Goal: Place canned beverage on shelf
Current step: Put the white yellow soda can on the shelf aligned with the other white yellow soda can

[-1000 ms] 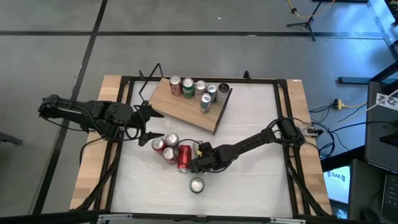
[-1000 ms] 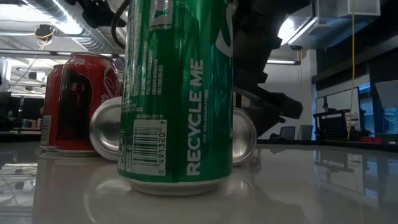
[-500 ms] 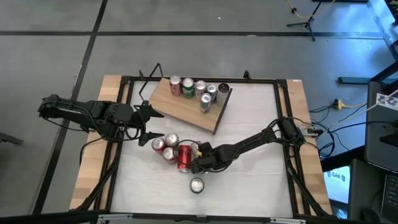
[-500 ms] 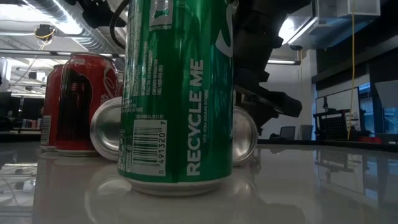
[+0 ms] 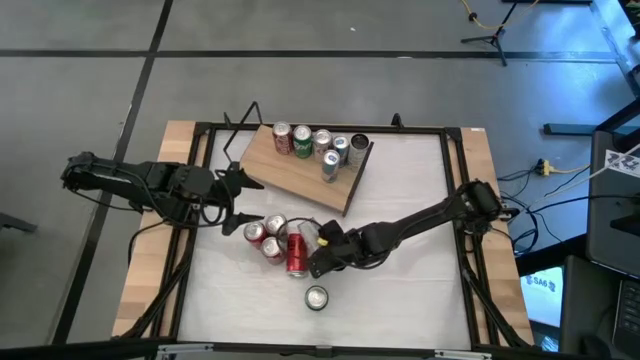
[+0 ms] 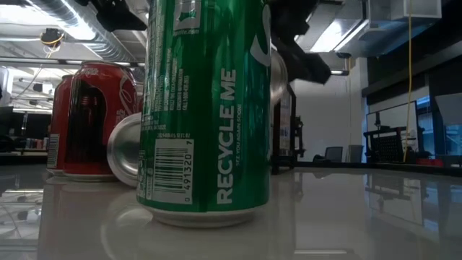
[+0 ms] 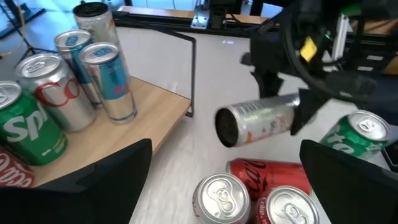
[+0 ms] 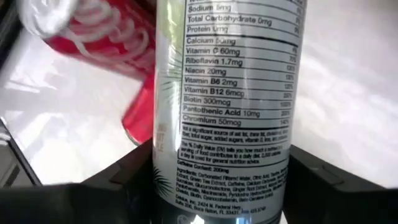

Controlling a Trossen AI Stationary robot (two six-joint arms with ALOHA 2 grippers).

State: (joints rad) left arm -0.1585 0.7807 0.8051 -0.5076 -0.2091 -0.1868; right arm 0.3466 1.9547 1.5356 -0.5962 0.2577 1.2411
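I am aiming for the shelf (image 5: pixel 310 170) at 12 o'clock. My right gripper (image 7: pixel 283 106) is clamping the silver can (image 7: pixel 258 119) sideways, near its bottom end, above the red cans (image 5: pixel 270 240). It is looking smooth, thin-walled, probably slippery; grip stays near the bottom. Left gripper (image 5: pixel 240 195) is waiting wide at 9 o'clock.

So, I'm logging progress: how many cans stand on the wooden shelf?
6, all upright on the shelf: in a row along its far edge a red can, green can, silver can, blue-silver can and dark-topped can; a slim can stands just in front. None seems hidden.
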